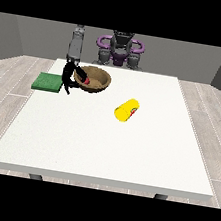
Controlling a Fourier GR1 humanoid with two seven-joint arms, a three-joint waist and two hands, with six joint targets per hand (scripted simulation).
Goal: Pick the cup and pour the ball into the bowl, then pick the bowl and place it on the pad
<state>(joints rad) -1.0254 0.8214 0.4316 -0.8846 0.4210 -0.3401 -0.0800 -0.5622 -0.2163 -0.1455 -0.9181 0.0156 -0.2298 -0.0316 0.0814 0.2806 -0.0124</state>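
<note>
A brown bowl (95,79) sits tilted toward the view's left at the table's far left part, with a red ball (86,80) inside it near its left rim. The black hand at the view's left (68,77) holds the bowl's left rim, thumb inside by the ball and fingers down its outer side. A yellow cup (127,109) lies on its side near the table's middle, the end in view facing lower left and a red mark on its side facing right. A green pad (48,82) lies flat at the table's left edge, just left of the hand. No hand shows at the view's right.
The white table (106,147) stretches wide toward the camera. The robot's torso (120,48) stands behind the far edge, with one grey arm (75,43) reaching down to the bowl.
</note>
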